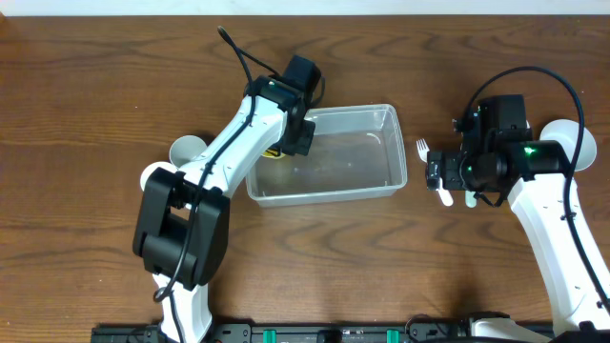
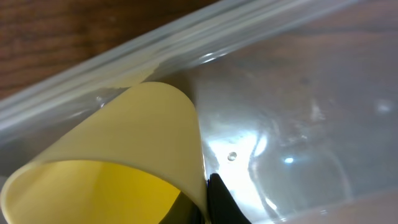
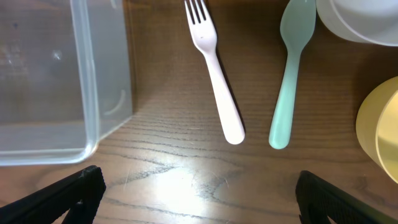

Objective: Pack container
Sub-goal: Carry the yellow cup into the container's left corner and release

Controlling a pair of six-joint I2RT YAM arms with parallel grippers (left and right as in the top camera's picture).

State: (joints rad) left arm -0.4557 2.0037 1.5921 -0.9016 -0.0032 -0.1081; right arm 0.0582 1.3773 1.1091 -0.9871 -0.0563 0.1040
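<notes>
The clear plastic container (image 1: 372,162) lies in the middle of the table. My left gripper (image 1: 289,141) is at its left end, shut on the wall of a pale yellow cup (image 1: 274,151). In the left wrist view the yellow cup (image 2: 130,137) lies tilted against the container's wall (image 2: 205,31), with one finger inside it and one outside (image 2: 203,199). My right gripper (image 1: 456,179) is open and empty (image 3: 199,199), high over the table to the right of the container (image 3: 62,81), just short of the handles of a white fork (image 3: 214,81) and a mint spoon (image 3: 291,81).
A white bowl (image 1: 575,143) stands at the far right and another white vessel shows in the right wrist view (image 3: 357,18). A yellow round vessel (image 3: 382,130) is at that view's right edge. A white cup (image 1: 188,150) stands left of the left arm.
</notes>
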